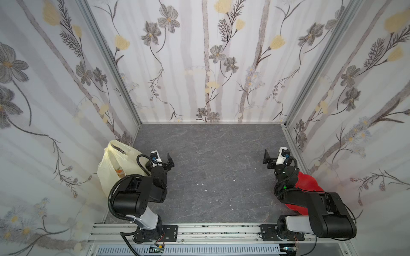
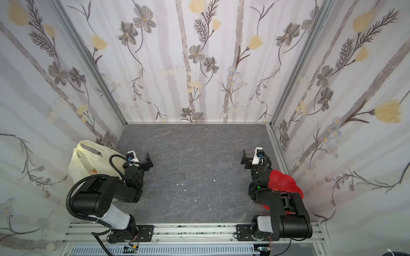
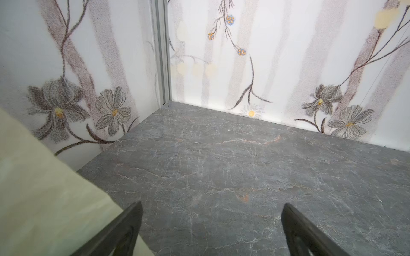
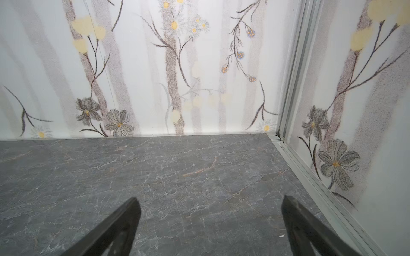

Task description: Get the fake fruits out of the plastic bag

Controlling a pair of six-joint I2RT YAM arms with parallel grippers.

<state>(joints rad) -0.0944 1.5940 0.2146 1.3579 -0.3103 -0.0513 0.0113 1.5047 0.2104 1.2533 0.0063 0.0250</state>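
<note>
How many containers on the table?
2. A plastic bag stands by the left wall, beside the left arm; a red dish sits by the right wall, partly under the right arm. The arms may hide more.

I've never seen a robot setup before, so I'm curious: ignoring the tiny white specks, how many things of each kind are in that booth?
Robot arms: 2, left arm and right arm; left pincer and right pincer open, empty
Plastic bag: 1
Red dish: 1
Fruits outside the bag: 0
Total: 4
</note>
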